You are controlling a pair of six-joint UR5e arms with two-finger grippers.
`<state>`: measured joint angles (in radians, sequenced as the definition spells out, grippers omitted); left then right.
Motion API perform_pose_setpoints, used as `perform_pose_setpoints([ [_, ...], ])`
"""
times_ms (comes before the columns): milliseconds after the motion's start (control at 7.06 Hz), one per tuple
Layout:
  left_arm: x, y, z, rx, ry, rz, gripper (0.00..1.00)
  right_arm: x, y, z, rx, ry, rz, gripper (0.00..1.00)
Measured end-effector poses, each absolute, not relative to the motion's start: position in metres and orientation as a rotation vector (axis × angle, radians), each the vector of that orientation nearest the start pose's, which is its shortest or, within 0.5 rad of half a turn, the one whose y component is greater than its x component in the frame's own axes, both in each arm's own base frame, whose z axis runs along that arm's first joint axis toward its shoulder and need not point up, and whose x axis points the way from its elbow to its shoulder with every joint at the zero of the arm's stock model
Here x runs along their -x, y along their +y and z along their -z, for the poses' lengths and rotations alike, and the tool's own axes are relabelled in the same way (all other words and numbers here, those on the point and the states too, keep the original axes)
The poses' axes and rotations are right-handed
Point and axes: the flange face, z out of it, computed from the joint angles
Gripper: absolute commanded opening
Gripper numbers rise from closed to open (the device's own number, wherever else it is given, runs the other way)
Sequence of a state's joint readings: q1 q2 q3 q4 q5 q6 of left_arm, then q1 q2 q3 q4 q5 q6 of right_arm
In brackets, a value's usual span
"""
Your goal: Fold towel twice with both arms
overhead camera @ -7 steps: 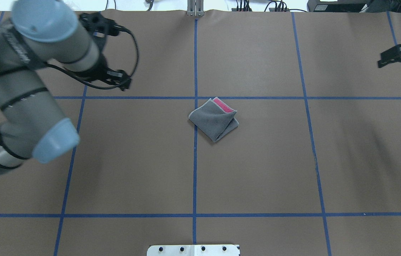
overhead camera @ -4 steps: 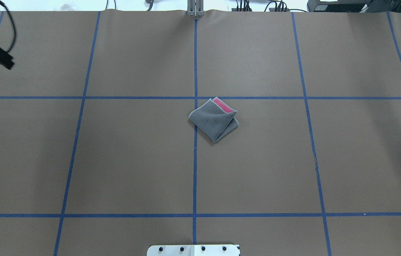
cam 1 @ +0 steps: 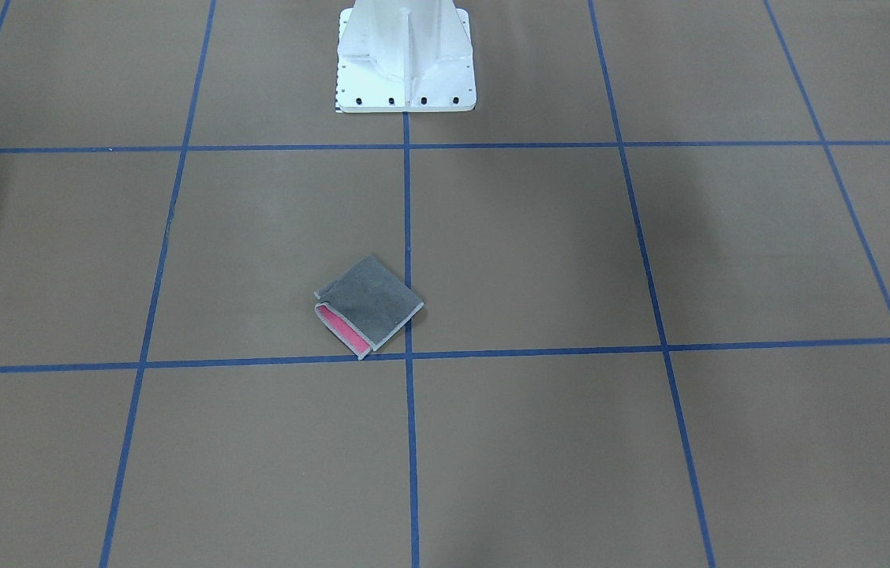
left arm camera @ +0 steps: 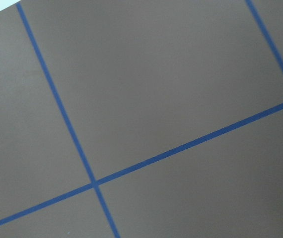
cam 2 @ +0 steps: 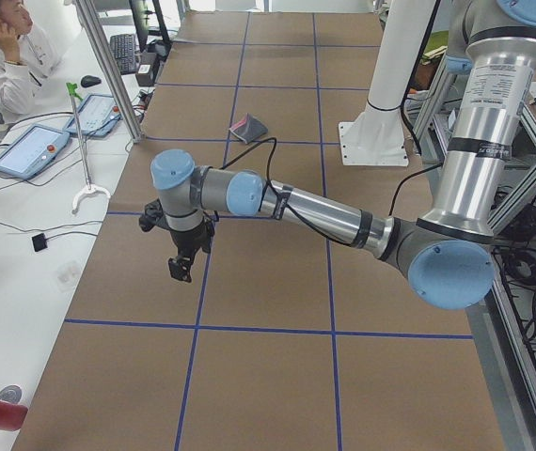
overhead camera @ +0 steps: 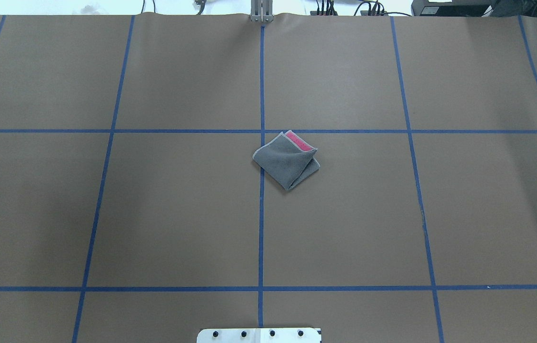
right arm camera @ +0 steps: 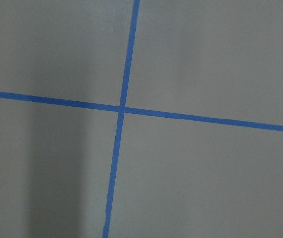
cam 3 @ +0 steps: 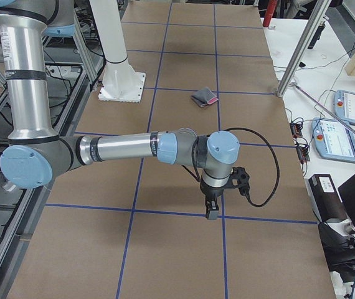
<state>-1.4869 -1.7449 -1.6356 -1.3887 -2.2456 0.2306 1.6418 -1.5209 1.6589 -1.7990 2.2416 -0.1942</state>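
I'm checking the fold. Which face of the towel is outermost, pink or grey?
The grey face covers the top of the towel; pink shows only as a narrow strip along one edge.

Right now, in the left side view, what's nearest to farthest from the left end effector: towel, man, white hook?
From the left end effector:
1. White hook, on the white bench beside it.
2. Towel, out in the middle.
3. Man, far corner.
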Motion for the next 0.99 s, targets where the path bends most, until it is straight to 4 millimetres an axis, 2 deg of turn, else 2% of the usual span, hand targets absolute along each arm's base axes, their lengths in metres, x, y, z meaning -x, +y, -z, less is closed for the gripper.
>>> perform_pose_setpoints([
  [142, 0.035, -0.555, -0.594, -0.059, 0.668, -0.296, 1.00, -0.107, -0.492, -0.629, 0.015, -0.680, 0.082, 0.99],
  [425, 0.051, -0.531, -0.633, -0.040, 0.676, -0.266, 1.00, -0.106, -0.492, -0.654, 0.003, -0.681, 0.086, 0.99],
  [709, 0.059, -0.511, -0.643, -0.039, 0.768, -0.224, 1.00, -0.106, -0.495, -0.673, -0.032, -0.679, 0.099, 0.99],
  [992, 0.064, -0.497, -0.645, -0.037, 0.821, -0.194, 1.00, -0.105, -0.497, -0.672, -0.054, -0.695, 0.104, 0.99],
])
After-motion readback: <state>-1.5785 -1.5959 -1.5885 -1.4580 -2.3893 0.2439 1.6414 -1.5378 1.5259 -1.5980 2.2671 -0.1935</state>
